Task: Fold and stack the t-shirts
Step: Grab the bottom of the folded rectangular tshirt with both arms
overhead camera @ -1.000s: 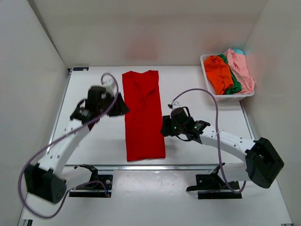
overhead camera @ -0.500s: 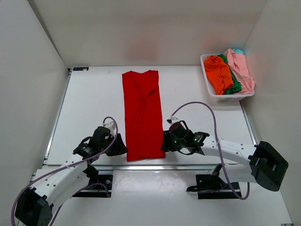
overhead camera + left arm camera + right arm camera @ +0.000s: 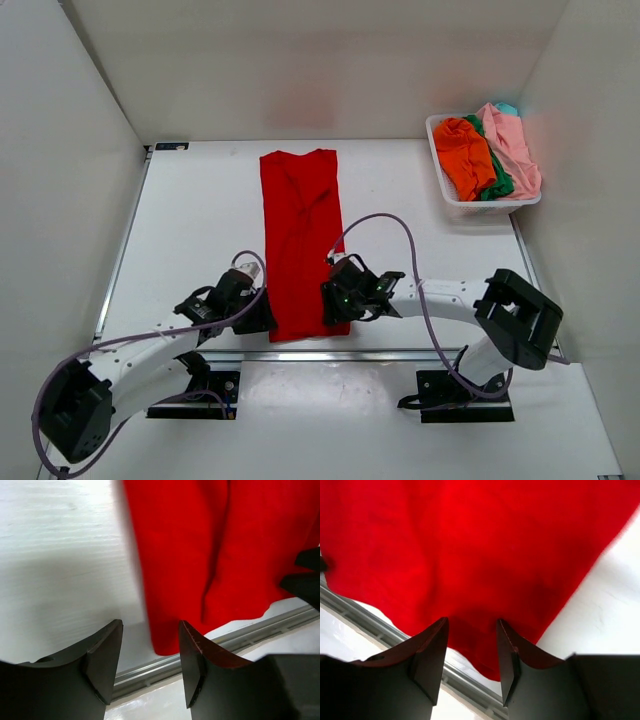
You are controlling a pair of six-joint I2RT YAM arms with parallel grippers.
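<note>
In the top view I cannot see either arm's fingertips, because each wrist body covers them. The left gripper (image 3: 150, 630) sits low and left of centre there and shows better through its own camera. Its two dark, curved fingers stand apart and hold nothing, and the shirt's near left corner lies between and just beyond them on the white table (image 3: 200, 220). The red t-shirt (image 3: 303, 240) lies flat down the middle of the table, folded to a long narrow strip. A soft crease runs diagonally through its upper half, and its near hem lies just beside a ribbed metal rail (image 3: 240, 637) at the table edge. The right gripper (image 3: 472, 630) is over the hem's right corner, its fingers likewise spread and empty. I cannot tell whether they touch the cloth, and the shirt's right edge is blurred in that view. In the upper right, a white plastic basket (image 3: 480, 208) holds a crumpled heap: an orange t-shirt (image 3: 465, 155), a green t-shirt (image 3: 500, 183), a pale pink t-shirt (image 3: 515, 145), and only a sliver of a teal t-shirt (image 3: 507, 108) behind.
</note>
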